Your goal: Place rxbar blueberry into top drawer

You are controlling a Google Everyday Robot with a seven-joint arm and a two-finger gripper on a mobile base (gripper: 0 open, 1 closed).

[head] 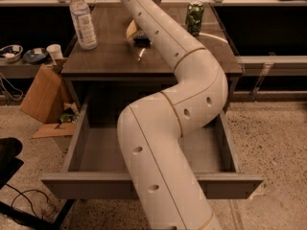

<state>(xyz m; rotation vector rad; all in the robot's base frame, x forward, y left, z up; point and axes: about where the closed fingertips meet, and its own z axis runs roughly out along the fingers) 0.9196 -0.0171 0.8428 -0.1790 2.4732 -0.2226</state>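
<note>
A small dark flat bar (142,40), apparently the rxbar blueberry, lies on the wooden tabletop (105,61) next to a pale yellow finger of my gripper, partly hidden by my arm. The top drawer (86,187) is pulled wide open below the tabletop, and the part of its plain grey interior that shows holds nothing. My white arm (192,80) rises across the drawer and over the table, and leaves the frame at the top. My gripper is mostly out of view, past the top edge or behind the arm.
A clear water bottle (82,19) stands at the table's left back. A green can (194,17) stands at the right back. A cardboard box (41,92) leans beside the table's left side. Bowls and a cup (54,51) sit on a low shelf at left.
</note>
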